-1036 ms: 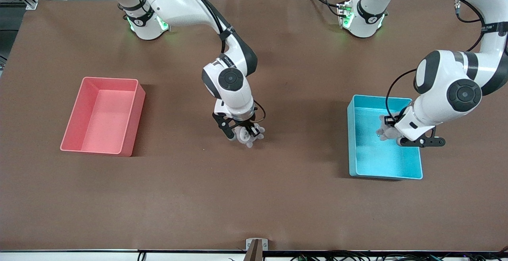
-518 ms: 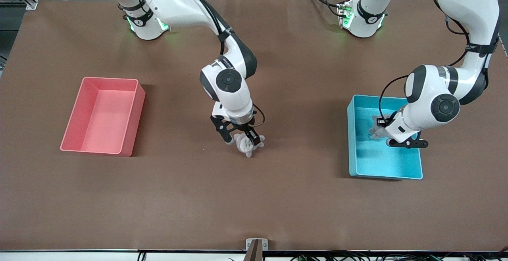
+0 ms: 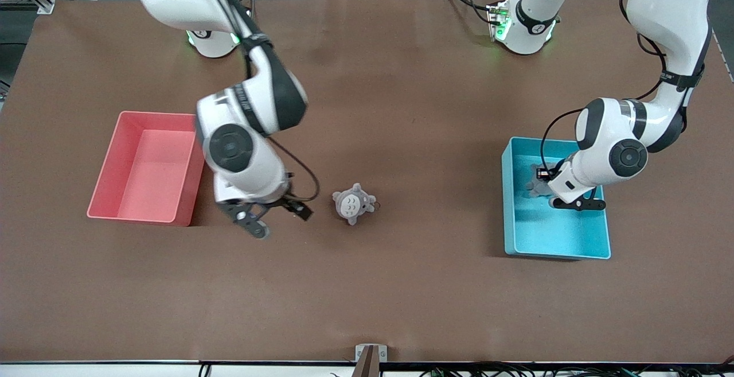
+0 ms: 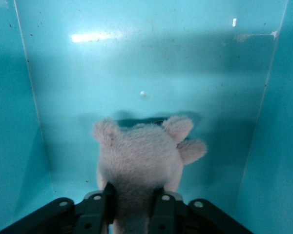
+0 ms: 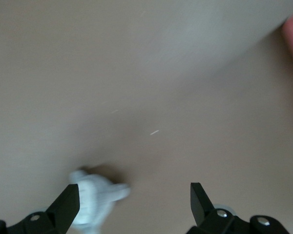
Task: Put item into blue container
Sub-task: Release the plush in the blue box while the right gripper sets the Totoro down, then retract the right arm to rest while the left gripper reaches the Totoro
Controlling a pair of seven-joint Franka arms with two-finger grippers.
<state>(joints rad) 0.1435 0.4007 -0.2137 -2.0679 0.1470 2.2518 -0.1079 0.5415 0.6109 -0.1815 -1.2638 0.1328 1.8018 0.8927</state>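
The blue container (image 3: 508,210) stands toward the left arm's end of the table. My left gripper (image 3: 546,189) is down inside it, shut on a small grey plush toy (image 3: 537,185). In the left wrist view that plush (image 4: 141,156) sits between the fingers (image 4: 98,207) of the left gripper (image 4: 135,197), over the container's floor (image 4: 151,63). A second grey plush with a white belly (image 3: 354,203) lies on the brown table near the middle. My right gripper (image 3: 278,220) hangs open between this plush and the pink bin. The right wrist view shows the second plush (image 5: 95,202) beside one finger of the right gripper (image 5: 134,195).
A pink bin (image 3: 157,116) of similar size stands toward the right arm's end of the table, close to the right arm's hand. A small metal bracket (image 3: 370,355) sits at the table edge nearest the front camera.
The right gripper let go of the white-bellied plush, which now lies on the table, and swung away toward the pink bin. The left gripper sank a little deeper into the blue container with its plush.
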